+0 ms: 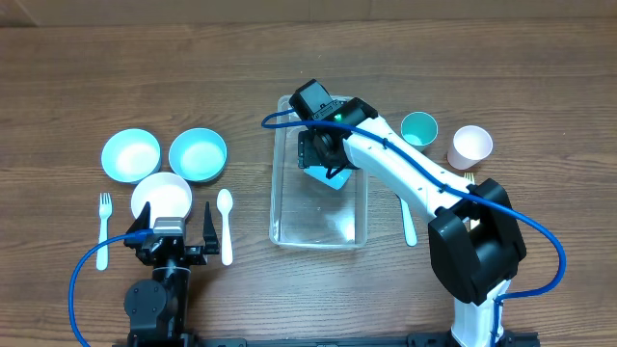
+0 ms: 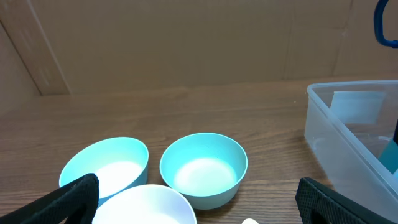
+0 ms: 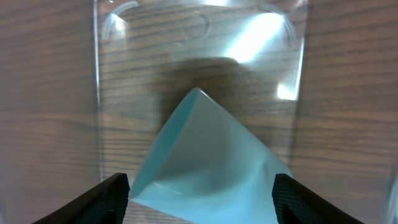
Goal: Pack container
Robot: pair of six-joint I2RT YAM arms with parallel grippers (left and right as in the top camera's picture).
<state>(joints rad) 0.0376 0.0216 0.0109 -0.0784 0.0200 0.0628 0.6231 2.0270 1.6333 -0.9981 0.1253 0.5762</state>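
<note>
The right gripper hangs inside the container, toward its far end, with a light-blue cup tipped over between its fingers. The jaws stand wide around the cup, but we cannot tell whether they press on it or stand clear of it. The left gripper waits left of the container, jaws apart and empty, with the three bowls just beyond it.

We take the step in hand to be setting this cup down. To do it well, we bring the cup low until it rests on the container's floor. We keep it at the far end so the near end is free for the bowls. A tilted cup may roll, so we spread the fingers fully and rise straight up, clear of the thin walls; a snag there could drag the light container.
</note>
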